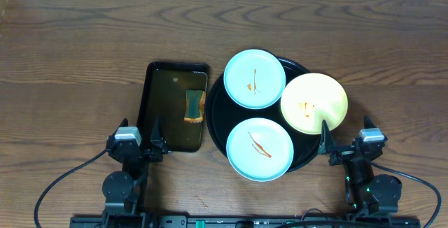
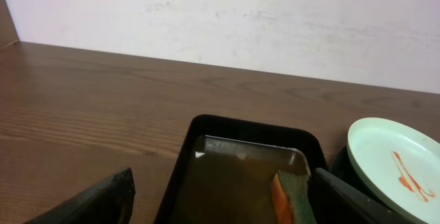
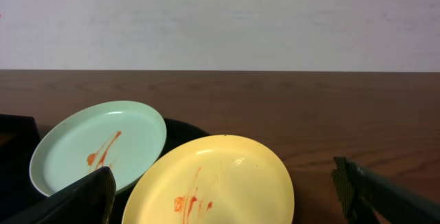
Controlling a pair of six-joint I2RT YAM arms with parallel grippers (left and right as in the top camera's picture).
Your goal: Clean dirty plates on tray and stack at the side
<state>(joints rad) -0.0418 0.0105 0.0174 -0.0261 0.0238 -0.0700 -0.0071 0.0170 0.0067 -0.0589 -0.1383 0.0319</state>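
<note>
The round black tray [image 1: 217, 112] holds three plates. A mint plate [image 1: 255, 79] with an orange smear sits at the back. A second smeared mint plate [image 1: 260, 149] sits at the front. A yellow plate [image 1: 313, 103] with a faint smear overhangs the tray's right rim. My left gripper [image 1: 142, 143] is open and empty at the near end of the rectangular tray. My right gripper [image 1: 346, 143] is open and empty, just in front of the yellow plate. The right wrist view shows the yellow plate [image 3: 220, 183] between the fingers [image 3: 223, 183], and the back mint plate [image 3: 96, 148].
A rectangular dark tray [image 1: 164, 109] left of the round tray holds brownish liquid and an orange-green sponge [image 1: 194, 105]. The left wrist view shows that tray [image 2: 240, 124], the sponge [image 2: 292, 196] and a mint plate's edge [image 2: 399, 169]. A wall runs behind the table.
</note>
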